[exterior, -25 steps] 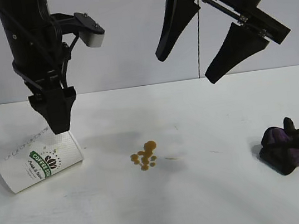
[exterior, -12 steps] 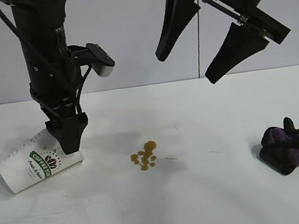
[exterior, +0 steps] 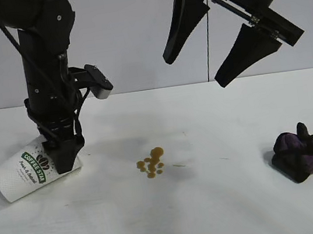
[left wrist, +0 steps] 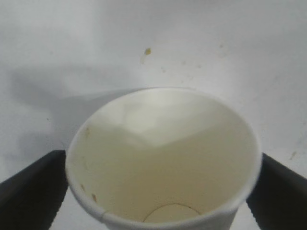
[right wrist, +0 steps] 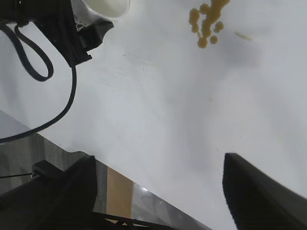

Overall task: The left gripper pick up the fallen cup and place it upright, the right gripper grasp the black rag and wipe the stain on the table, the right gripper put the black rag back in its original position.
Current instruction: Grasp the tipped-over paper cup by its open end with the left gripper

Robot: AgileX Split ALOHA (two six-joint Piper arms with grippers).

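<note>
Left gripper (exterior: 63, 160) jaws wide open, straddling fallen cup (exterior: 26, 172) rim near desk (exterior: 218, 213) left edge; hard squeeze may crush, roll it. Right gripper (exterior: 206, 56) jaws open, empty.

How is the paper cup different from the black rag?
The cup is white with a green logo; the black rag is black and purple. The cup is a smooth, stiff shape tipped on its side; the rag is a soft, crumpled wad. The open left pincer is down around the cup's mouth, while nothing is near the rag. Both lie on the white table.
</note>
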